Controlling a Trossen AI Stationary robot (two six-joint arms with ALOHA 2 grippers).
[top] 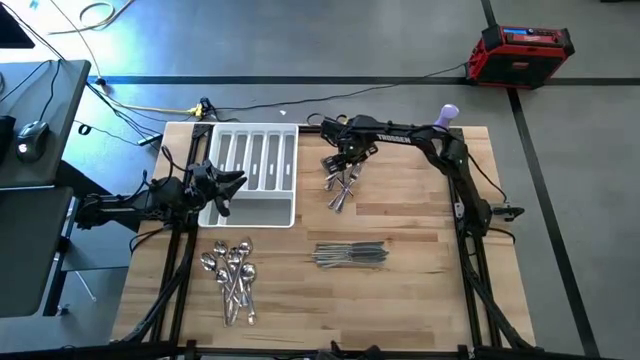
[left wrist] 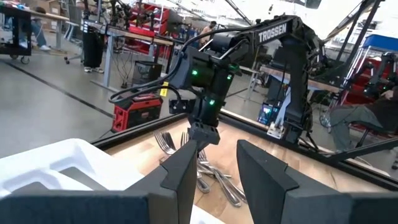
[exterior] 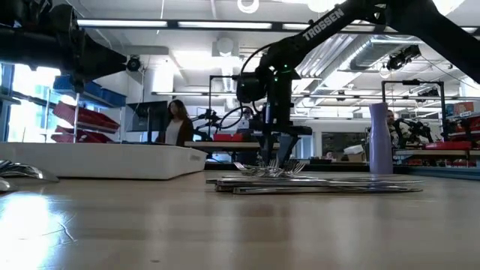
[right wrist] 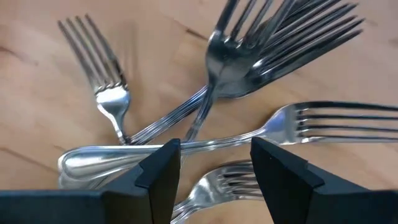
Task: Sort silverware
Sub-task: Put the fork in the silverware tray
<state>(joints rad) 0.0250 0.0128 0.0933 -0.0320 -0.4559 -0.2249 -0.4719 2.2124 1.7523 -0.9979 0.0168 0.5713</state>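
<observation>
Right tool [right wrist: 214, 168] hangs open over the forks [top: 343, 185] — left tool [left wrist: 214, 174], part-open and empty, above the tray [top: 252, 205].

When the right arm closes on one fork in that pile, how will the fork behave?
The forks look like polished metal, so one is probably stiff but slippery between the right gripper's open fingers. Their handles cross and overlap, so lifting one will likely drag or shift its neighbours. A fork lies flat, so it is unlikely to roll.

Right claw [left wrist: 200, 138] above forks [left wrist: 211, 171]
</observation>
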